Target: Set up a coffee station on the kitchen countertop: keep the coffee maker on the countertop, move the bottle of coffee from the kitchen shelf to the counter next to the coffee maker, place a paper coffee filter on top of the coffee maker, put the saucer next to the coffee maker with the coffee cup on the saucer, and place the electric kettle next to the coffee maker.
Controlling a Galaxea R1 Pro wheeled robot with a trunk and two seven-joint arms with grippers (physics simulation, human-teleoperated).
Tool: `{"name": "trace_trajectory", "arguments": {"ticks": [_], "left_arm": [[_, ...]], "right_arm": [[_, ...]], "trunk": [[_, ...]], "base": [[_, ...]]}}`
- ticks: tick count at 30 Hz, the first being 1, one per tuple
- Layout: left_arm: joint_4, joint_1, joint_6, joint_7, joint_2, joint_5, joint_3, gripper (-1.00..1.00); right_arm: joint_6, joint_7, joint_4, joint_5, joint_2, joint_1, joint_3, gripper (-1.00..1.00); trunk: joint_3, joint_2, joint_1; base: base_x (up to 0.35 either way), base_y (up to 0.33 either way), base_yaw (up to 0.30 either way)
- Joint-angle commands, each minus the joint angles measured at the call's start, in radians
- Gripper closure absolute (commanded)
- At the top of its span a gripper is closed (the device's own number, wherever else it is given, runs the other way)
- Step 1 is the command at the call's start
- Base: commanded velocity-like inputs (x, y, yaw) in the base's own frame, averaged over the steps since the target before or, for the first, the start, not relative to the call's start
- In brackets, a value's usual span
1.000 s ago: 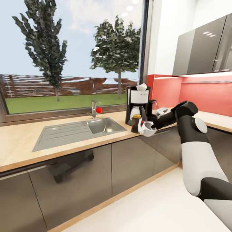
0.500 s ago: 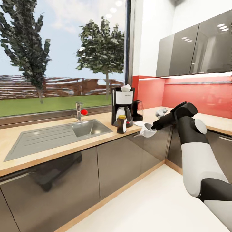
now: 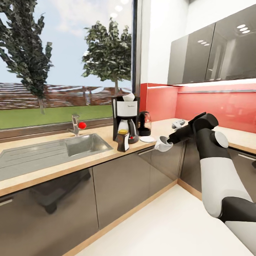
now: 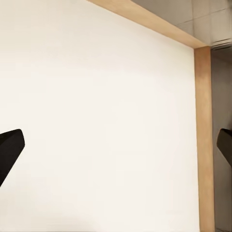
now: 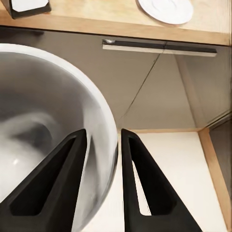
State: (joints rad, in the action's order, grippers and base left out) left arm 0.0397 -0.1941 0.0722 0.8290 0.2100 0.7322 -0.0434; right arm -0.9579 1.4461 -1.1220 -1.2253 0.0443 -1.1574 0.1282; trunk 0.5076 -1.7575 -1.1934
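White saucer (image 5: 165, 8) beyond coffee cup (image 5: 48, 140)

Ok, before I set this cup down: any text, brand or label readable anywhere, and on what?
Coffee maker: a dark line of print on its white front panel, probably a brand name, too small and blurred to read.
Bottle of coffee: a label shows, with no legible words.
Coffee cup, saucer, kettle: no markings that I can make out.
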Motion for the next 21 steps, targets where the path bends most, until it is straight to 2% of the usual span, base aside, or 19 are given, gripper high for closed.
{"name": "trace_trajectory", "arguments": {"ticks": [1, 10, 21], "left_arm": [[0.000, -0.001, 0.008, 0.004, 0.000, 0.001, -0.004, -1.00], [-0.001, -0.001, 0.008, 0.004, 0.000, 0.001, -0.005, -1.00], [0.000, -0.001, 0.008, 0.004, 0.000, 0.001, -0.006, -1.00]], "right_arm": [[-0.010, 0.011, -0.001, -0.008, 0.000, -0.001, 0.001, 1.00], [-0.011, 0.011, -0.001, -0.008, 0.000, 0.005, 0.001, 1.00], [-0.010, 0.011, -0.001, -0.008, 0.000, 0.007, 0.001, 1.00]], "trunk": [[0.001, -0.001, 0.000], [0.001, -0.001, 0.000], [0.001, -0.001, 0.000]], "base": [[0.205, -0.243, 0.000], [0.190, -0.226, 0.008], [0.060, -0.055, 0.154]]}}
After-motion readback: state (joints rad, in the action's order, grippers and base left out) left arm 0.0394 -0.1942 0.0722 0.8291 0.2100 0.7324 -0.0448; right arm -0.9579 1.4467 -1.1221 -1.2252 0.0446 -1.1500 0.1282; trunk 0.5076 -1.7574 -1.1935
